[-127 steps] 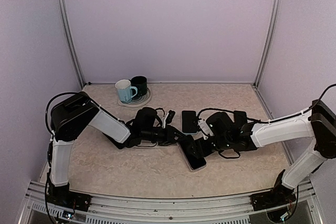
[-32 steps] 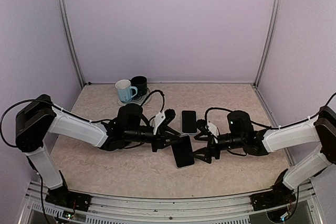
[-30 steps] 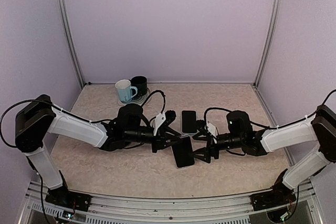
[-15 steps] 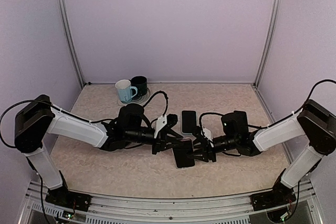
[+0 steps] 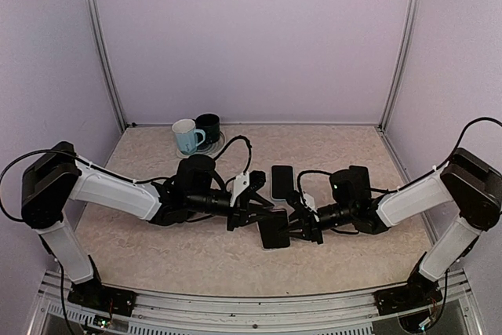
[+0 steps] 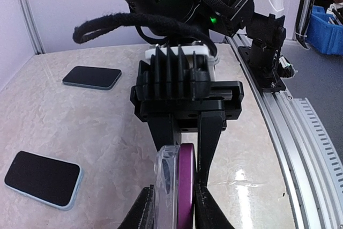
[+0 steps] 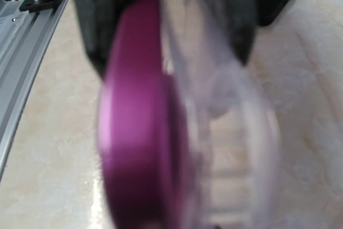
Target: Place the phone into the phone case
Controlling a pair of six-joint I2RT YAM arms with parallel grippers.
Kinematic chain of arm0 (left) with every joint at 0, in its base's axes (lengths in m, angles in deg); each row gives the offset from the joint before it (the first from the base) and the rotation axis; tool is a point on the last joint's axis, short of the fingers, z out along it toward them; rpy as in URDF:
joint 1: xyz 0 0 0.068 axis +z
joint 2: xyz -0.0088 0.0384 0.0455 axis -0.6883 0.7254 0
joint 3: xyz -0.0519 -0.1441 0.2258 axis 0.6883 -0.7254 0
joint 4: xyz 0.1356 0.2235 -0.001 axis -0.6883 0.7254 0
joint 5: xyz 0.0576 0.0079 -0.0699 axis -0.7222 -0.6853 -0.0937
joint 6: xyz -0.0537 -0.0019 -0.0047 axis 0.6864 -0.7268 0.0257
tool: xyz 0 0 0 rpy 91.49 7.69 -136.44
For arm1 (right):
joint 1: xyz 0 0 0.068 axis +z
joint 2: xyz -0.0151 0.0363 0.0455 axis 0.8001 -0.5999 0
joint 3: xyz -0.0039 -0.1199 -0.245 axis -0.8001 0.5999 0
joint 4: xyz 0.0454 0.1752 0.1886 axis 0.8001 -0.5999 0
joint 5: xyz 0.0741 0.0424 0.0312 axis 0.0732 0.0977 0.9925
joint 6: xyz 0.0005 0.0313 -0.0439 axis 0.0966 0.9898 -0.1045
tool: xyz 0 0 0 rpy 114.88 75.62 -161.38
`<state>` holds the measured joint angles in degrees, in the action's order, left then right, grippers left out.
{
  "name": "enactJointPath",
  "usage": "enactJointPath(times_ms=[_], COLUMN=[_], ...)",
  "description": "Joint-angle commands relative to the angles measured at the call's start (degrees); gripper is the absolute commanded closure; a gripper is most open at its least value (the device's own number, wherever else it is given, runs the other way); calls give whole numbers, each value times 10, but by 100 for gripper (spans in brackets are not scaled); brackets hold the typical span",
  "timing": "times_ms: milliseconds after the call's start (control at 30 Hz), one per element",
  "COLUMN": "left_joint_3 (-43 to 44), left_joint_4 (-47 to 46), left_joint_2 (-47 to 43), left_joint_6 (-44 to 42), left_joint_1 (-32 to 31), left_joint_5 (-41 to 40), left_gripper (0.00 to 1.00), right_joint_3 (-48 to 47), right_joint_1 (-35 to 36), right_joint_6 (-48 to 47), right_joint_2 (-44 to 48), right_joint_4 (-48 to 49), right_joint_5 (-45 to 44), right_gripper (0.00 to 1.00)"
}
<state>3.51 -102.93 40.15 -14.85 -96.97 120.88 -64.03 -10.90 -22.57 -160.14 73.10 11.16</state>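
While left end effector (image 6: 174, 207) clamps purple-edged phone (image 6: 186, 186) against clear case (image 6: 163, 181), right end effector (image 6: 187, 151) pinches same pair.

Three phones now: the purple phone (image 6: 185, 186), plus a dark phone (image 6: 91, 77) and a blue-edged phone (image 6: 43, 179) beyond it. One clear case (image 6: 164, 186). Two mugs: light blue mug (image 5: 185, 136), dark mug (image 5: 209, 126).

The left hand (image 5: 259, 213) and right hand (image 5: 298, 225) meet low over the middle of the bench (image 5: 235, 264), each pinching one end of a dark phone (image 5: 274, 233). A second phone (image 5: 282, 182) lies flat just behind them, toward the far edge. Two mugs (image 5: 196, 132) stand near the far left corner.
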Motion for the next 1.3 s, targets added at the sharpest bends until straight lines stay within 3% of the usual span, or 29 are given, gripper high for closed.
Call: enactJointPath(times_ms=[0, 200, 267, 567, 900, 1067, 1267], left_joint_3=[-7, -30, -41, -29, -8, -3, 11], left_joint_4=[28, -5, -27, -54, -39, -40, -35], left_joint_2=[15, 7, 2, 22, 49, 53, 63], left_joint_6=[7, 36, 58, 82, 74, 75, 74], left_joint_1=[-4, 10, 19, 24, 22, 16, 4], left_joint_5=[-7, -4, 1, 29, 35, 36, 31], left_gripper=[70, 44, 42, 63, 75, 72, 73], right_joint_3=[-4, 2, 4, 1, -5, -6, -16], right_joint_1=[-4, -4, -4, -3, -3, -3, 0], right_joint_6=[-11, -19, -21, -17, -10, -6, -5], right_joint_2=[-7, -5, -4, -13, -28, -30, -38], right_joint_4=[28, 35, 39, 55, 69, 77, 82], right_joint_5=[-35, -52, -54, -57, -64, -65, -66], right_gripper=[88, 88, 88, 81, 71, 75, 71])
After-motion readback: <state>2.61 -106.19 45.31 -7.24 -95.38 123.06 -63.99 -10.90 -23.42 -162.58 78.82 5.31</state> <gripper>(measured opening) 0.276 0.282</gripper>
